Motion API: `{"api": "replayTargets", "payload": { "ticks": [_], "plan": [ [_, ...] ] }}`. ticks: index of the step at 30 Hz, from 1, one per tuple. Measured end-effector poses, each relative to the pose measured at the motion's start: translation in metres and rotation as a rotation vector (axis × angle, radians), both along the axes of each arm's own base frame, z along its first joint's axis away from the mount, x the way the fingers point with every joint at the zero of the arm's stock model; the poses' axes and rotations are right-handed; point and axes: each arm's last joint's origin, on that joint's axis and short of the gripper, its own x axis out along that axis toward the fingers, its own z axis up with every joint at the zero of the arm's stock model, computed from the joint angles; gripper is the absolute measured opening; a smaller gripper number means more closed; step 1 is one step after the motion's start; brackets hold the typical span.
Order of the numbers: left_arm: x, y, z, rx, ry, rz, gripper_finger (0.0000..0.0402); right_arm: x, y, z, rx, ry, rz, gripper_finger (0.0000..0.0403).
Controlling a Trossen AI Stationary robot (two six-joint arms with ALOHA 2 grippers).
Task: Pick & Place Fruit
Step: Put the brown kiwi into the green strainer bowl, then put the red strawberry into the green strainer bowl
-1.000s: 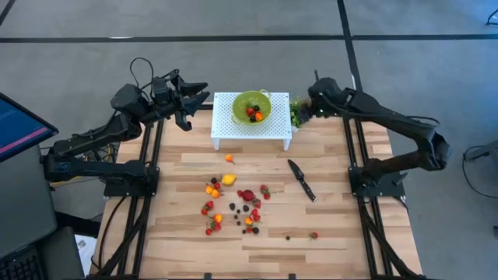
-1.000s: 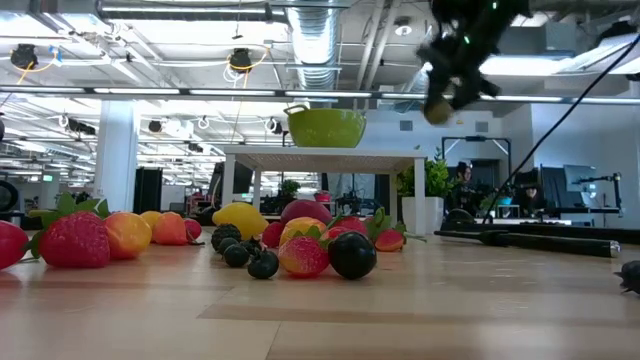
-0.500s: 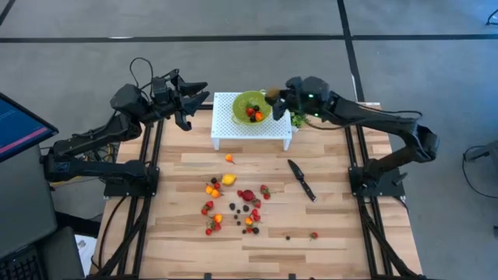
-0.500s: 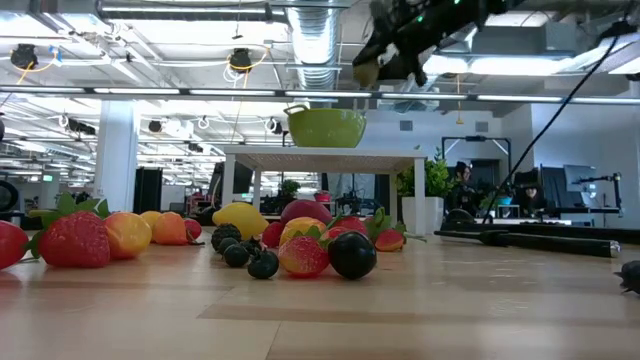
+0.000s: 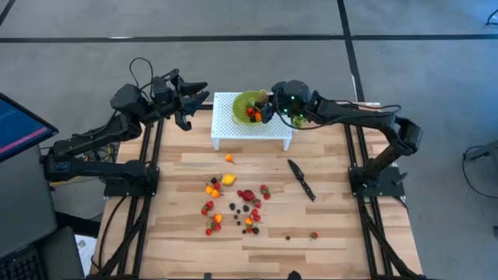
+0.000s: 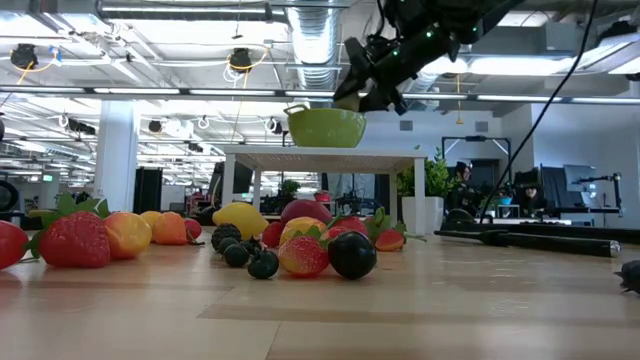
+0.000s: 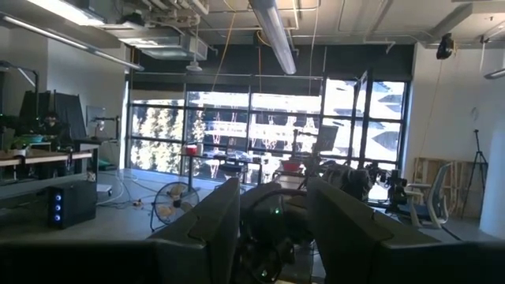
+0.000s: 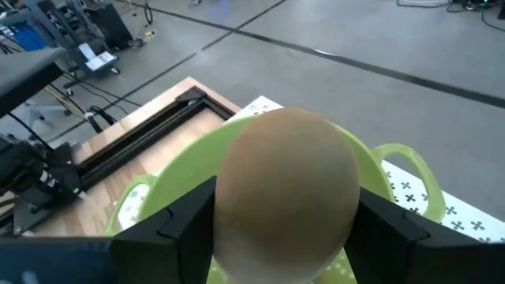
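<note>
1. Table [image 5: 194, 257]: pale wood slats, filling the lower centre of the high view.

2. My right arm: a second ago it reached only to the plant at the stand's right end; now it stretches in from the right of the frame to the bowl, top centre.

3. My left arm: parked at upper left, unmoved. My left claw [image 5: 196, 93] hangs beside the stand's left edge; its jaws are part open, and I see nothing in it.

4. White stand [image 5: 226, 128]: perforated top, upper centre.

5. Green bowl [image 5: 243, 99]: on the stand, a few small red and orange fruits already inside.

6. Black knife [image 5: 302, 180]: right of centre, not my business.

7. My right claw [image 8: 284, 229]: now above the bowl's right rim. Jaws spread wide, one on each flank of the brown fruit [image 8: 286, 185]; in the wrist view both touch it, so I judge it held, not yet let go.

8. Brown fruit, position: over the bowl, where a second ago it was out beside the stand. The carry looks done; only the drop remains.

9. Loose fruit [image 5: 233, 204]: a scatter of small red, orange, yellow and dark pieces at lower centre of the high view, one stray red one [image 5: 313, 235] toward lower right. Many more trips left.
</note>
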Motion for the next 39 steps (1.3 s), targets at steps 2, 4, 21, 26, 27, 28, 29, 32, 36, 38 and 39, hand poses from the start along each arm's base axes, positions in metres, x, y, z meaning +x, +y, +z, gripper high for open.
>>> {"api": "replayTargets", "payload": {
  "ticks": [2, 4, 21, 26, 27, 28, 29, 32, 36, 38, 39],
  "plan": [
    [0.000, 0.000, 0.000, 0.000, 0.000, 0.000, 0.0142, 0.000, 0.000, 0.001, -0.001, -0.002, 0.001, 0.0231],
    [0.000, 0.000, 0.000, 0.000, 0.001, 0.000, 0.0142, 0.000, 0.000, 0.001, 0.000, 0.001, 0.001, 0.0244],
    [0.000, 0.000, 0.000, 0.000, 0.000, -0.001, 0.0142, -0.041, 0.018, 0.057, -0.149, 0.106, 0.034, 0.0301],
    [0.000, 0.000, 0.000, 0.000, 0.000, 0.000, 0.0142, -0.081, 0.034, 0.057, -0.084, 0.274, -0.035, 0.0301],
    [0.000, 0.000, 0.000, 0.000, 0.000, 0.000, 0.0142, -0.087, 0.037, 0.054, -0.068, 0.291, -0.047, 0.0301],
    [0.000, 0.000, 0.000, 0.000, 0.000, 0.000, 0.0142, -0.093, 0.040, 0.050, -0.053, 0.307, -0.059, 0.0301],
    [0.000, 0.000, 0.000, 0.000, 0.001, 0.000, 0.0142, -0.097, 0.042, 0.045, -0.040, 0.316, -0.070, 0.0301],
    [0.000, 0.000, 0.000, 0.000, 0.001, 0.000, 0.0142, -0.108, 0.046, 0.034, -0.015, 0.322, -0.119, 0.0301],
    [0.000, 0.000, 0.000, 0.000, 0.000, 0.000, 0.0142, -0.120, 0.044, 0.015, 0.005, 0.364, -0.196, 0.0301],
    [0.000, 0.000, 0.000, 0.000, 0.000, 0.000, 0.0142, -0.122, 0.041, 0.007, 0.023, 0.364, -0.224, 0.0301],
    [0.000, 0.000, 0.000, 0.000, 0.000, -0.001, 0.0142, -0.125, 0.039, 0.003, 0.039, 0.369, -0.245, 0.0301]
  ]
}}
